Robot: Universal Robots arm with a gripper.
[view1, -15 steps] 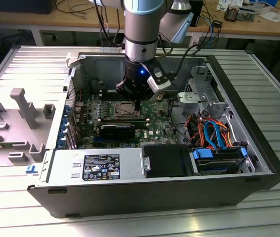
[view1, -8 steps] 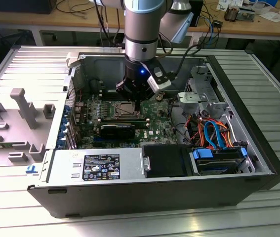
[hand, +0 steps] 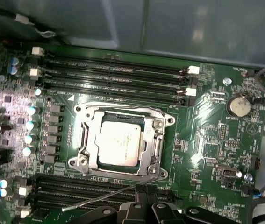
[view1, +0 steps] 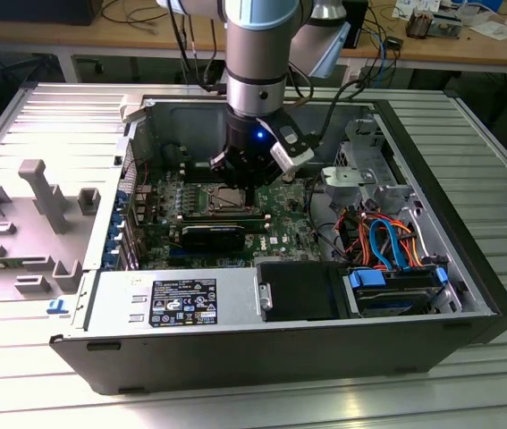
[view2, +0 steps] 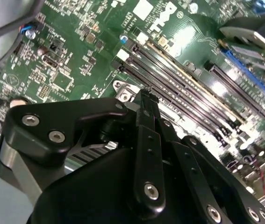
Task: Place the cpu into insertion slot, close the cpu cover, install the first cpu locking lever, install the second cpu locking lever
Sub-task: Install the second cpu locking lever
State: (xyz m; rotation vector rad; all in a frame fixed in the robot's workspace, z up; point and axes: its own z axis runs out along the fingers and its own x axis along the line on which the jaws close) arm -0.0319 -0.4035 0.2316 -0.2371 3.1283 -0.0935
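One arm works here, and its gripper hangs low over the green motherboard, just beside the insertion slot on the side where a second bank of memory slots runs. The cpu already lies flat in the slot, its silvery top showing through the window of the cpu cover, which lies down over it. A thin locking lever juts out slantwise from the slot's near edge toward the gripper, not latched; its long axis runs roughly along that edge. In the second wrist view the gripper's fingers are pressed together with nothing between them. In the exterior view the gripper stands inside the open computer case, whose walls and cables crowd the slot, so room is tight.
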